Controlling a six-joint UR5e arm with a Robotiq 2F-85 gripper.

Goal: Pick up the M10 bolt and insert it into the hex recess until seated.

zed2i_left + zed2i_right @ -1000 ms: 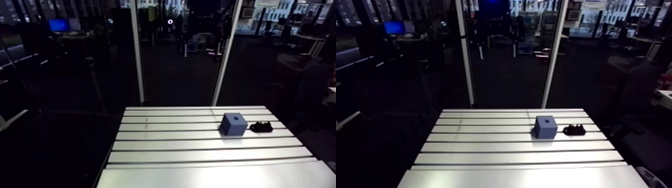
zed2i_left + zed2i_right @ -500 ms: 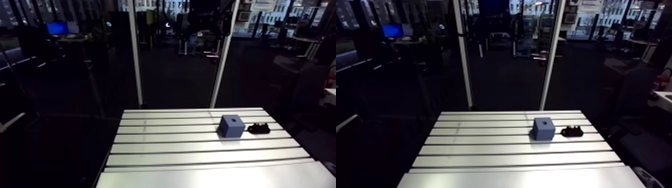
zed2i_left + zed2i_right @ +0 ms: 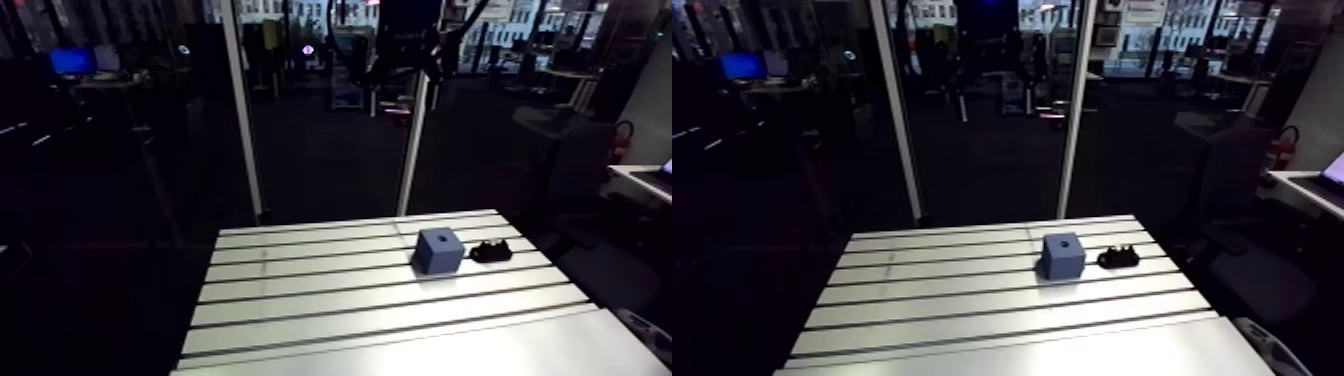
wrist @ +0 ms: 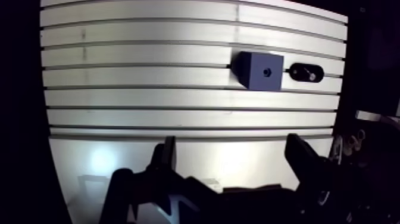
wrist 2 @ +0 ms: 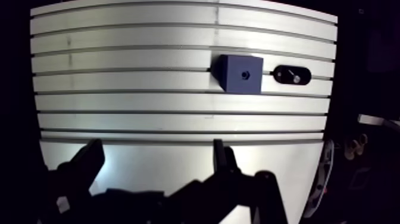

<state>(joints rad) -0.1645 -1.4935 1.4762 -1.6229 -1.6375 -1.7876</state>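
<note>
Reader: Arm view first, pls. What's in it?

Describer: Slotted aluminium table (image 3: 300, 305), slots running across it. Towards the far side sits a small blue block (image 3: 438, 251) w/ a dark hole in its top face. Just beside the block, w/ a slight gap, is a small black holder w/ the M10 bolt (image 3: 491, 251) in it. It's too small here to tell head from shank. Block & holder sit on the same strip of table.

Reader: And the wrist view?

Describer: Camera looks down past the gripper (image 4: 233, 158). Its two dark fingers (image 4: 168, 159) are spread wide apart, nothing btwn them, only pale table surface beneath. Well ahead of the gripper is the same blue block, top face towards the camera. The hex recess (image 4: 267, 71) shows as a small dark hole approx at the ctr of that face; its outline is too small to make out. The bolt's holder is just beside the block, a narrow gap btwn the two. From here it reads as a black oval w/ one bright metal spot on it, the bolt. Bolt is in its holder on the table, not in the recess, & well apart from the gripper
</note>
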